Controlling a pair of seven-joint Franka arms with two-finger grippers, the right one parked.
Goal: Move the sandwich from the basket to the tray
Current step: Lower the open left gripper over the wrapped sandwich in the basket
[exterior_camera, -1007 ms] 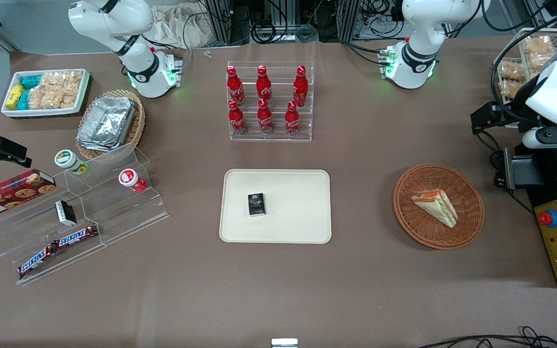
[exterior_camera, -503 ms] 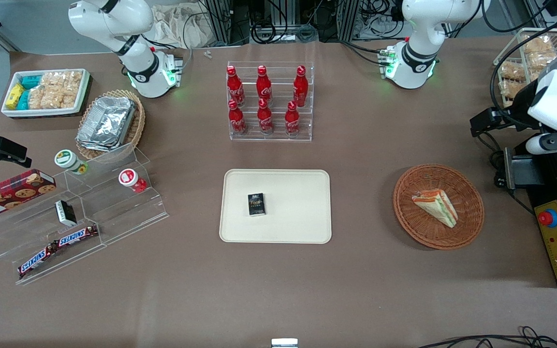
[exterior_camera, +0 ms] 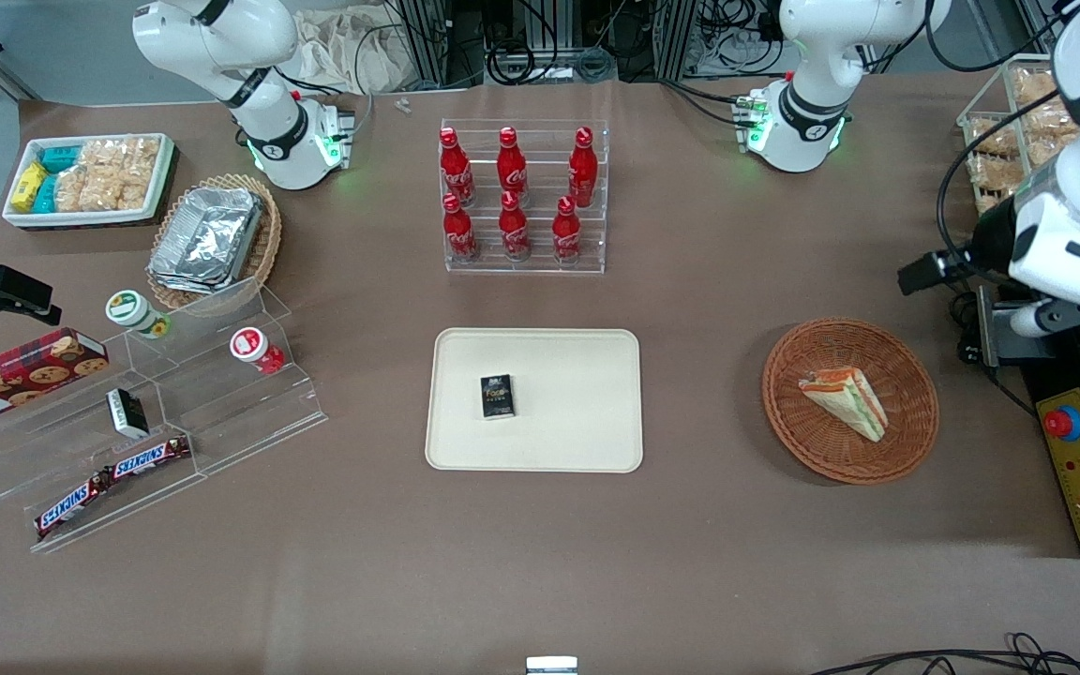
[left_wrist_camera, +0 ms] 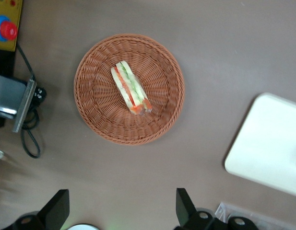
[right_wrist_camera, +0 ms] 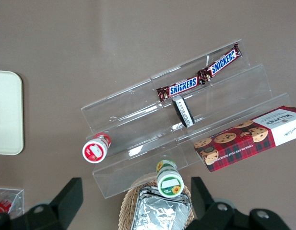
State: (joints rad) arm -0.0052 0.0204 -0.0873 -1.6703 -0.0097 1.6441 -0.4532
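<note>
The sandwich, a pale wedge with orange, red and green layers, lies in the round reddish-brown basket toward the working arm's end of the table. In the left wrist view the sandwich rests near the middle of the basket. My gripper hangs open above the table, farther from the front camera than the basket and apart from it. Its fingers stand wide apart with nothing between them. The cream tray lies mid-table; two rounded corners of the tray show from the wrist.
A small dark box lies on the tray. A clear rack of red bottles stands farther back. A yellow control box with a red button and a wire rack of snacks sit beside the working arm. A stepped acrylic stand holds snacks.
The working arm has swung nearer to the front camera and the basket, carrying its gripper with it. The sandwich, basket and tray have not moved.
</note>
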